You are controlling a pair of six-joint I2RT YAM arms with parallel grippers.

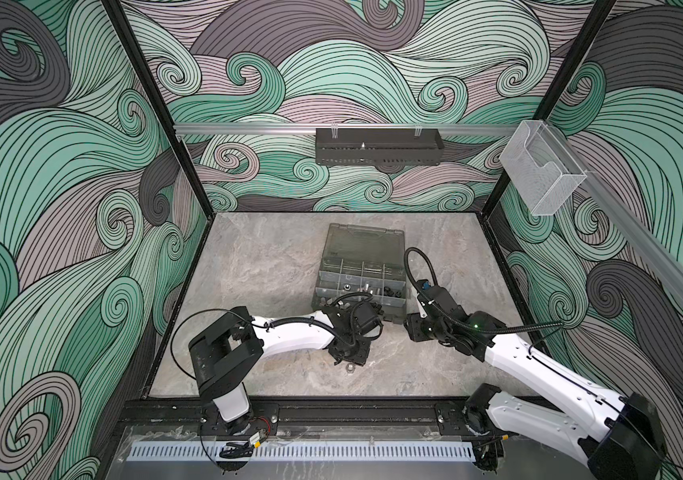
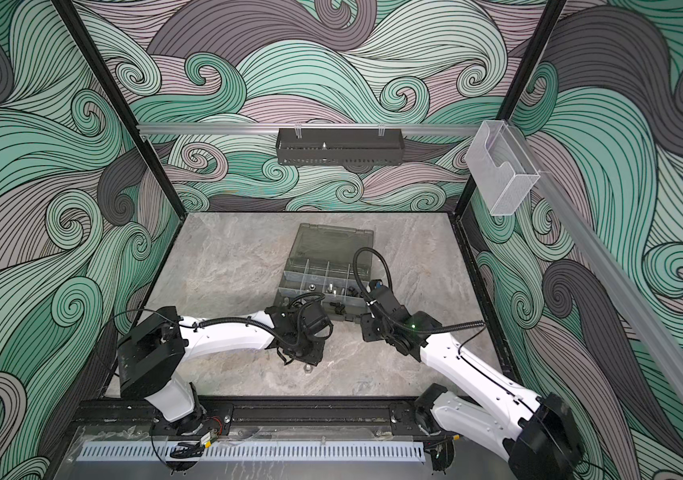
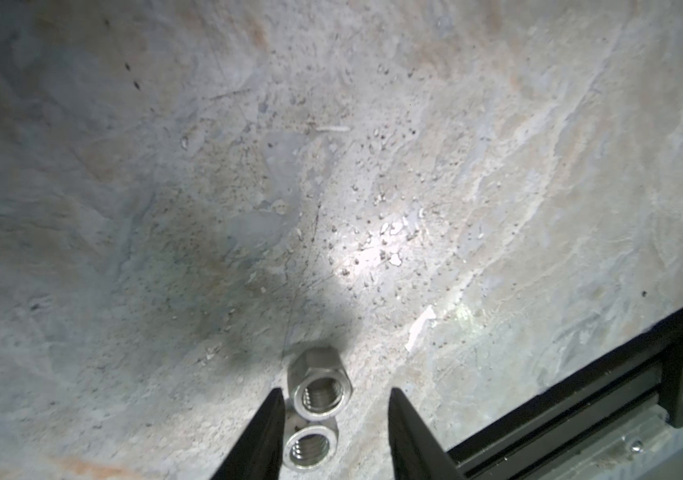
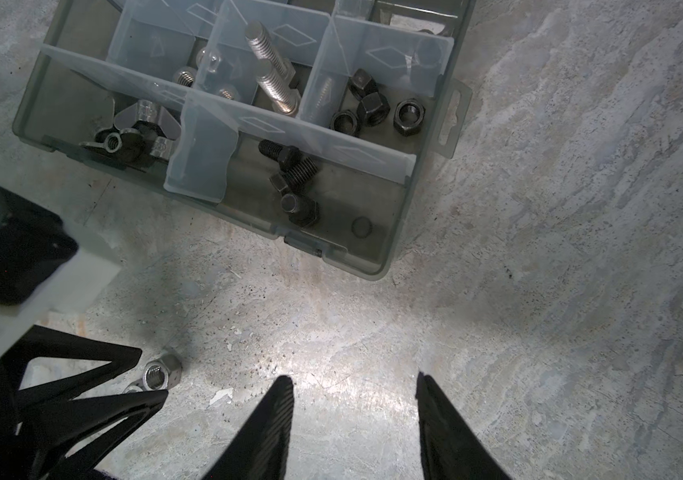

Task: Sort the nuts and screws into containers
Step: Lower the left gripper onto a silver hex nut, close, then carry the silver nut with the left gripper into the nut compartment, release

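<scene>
The step in hand looks like a pick of the silver hex nuts [image 3: 319, 388], two of which lie on the tabletop [image 1: 256, 266] near the front edge of the smoky grey organizer case [image 1: 333, 266], on its open-table side. They appear to touch each other. The left gripper [image 3: 335, 390] stands open and empty with its fingers astride them, and the nuts sit closer to one finger [image 3: 265, 432] than to the other. To do it well I would centre on a single nut and come down until the tips meet the table; the jaws should close across two flat faces, or the neighbour may be pinched too or flicked away. The right gripper [image 4: 354, 376] is also open, holds nothing and hovers just in front of the case, clear of the pick. Inside the case, black hex nuts [image 4: 373, 110] lie in a right-hand compartment; black hex bolts [image 4: 294, 174] lie in the one in front of it, silver bolts [image 4: 273, 79] beside it, and wing nuts [image 4: 131, 133] toward the far corner. Which compartment the silver nuts belong in I cannot tell. The table is a grey marbled slab, pitted, speckled and flat, so a dropped nut should not roll far. Swirling green, mauve and grey wave-patterned walls enclose it; a black perforated tray [image 1: 377, 151] hangs on the rail behind the case, and a white mesh holder [image 1: 539, 174] is mounted up to its right.
</scene>
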